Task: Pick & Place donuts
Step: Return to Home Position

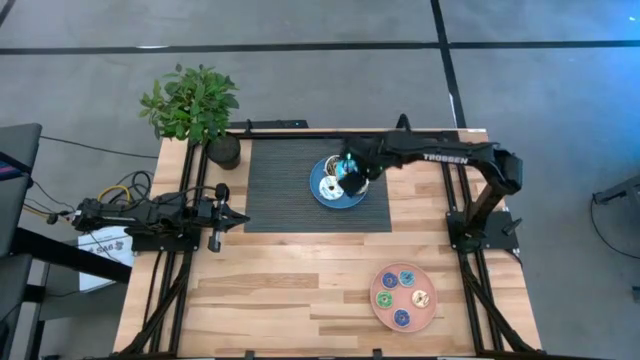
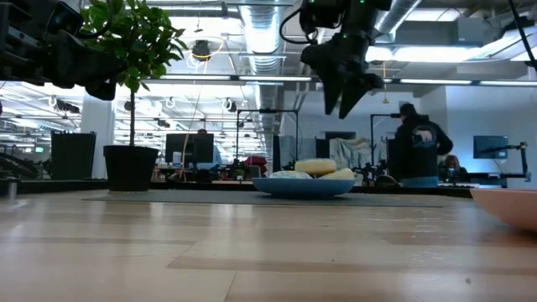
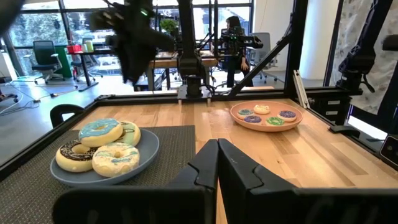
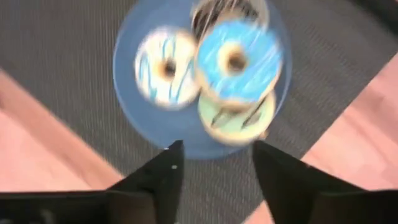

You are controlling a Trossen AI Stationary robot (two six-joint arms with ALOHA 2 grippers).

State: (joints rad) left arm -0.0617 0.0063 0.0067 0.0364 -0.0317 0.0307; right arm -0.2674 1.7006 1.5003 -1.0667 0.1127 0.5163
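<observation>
The grey floor (image 1: 300, 25) carries dark lines. Behind the wooden worktop (image 1: 300, 290) is an open office with monitors (image 2: 180, 148) and black office chairs (image 3: 43, 53). Large windows (image 3: 37, 22) give daylight. Silver ducts (image 2: 260, 25) and bright lamps (image 2: 436, 54) hang under the ceiling.

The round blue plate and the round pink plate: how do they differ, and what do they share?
The round blue plate lies on the dark ribbed mat; the round pink plate lies on the bare wooden table. The blue plate holds large iced toy donuts, one stacked on the others; the pink plate holds small iced toy donuts, flat, side by side. Both are shallow, round and loaded.
</observation>
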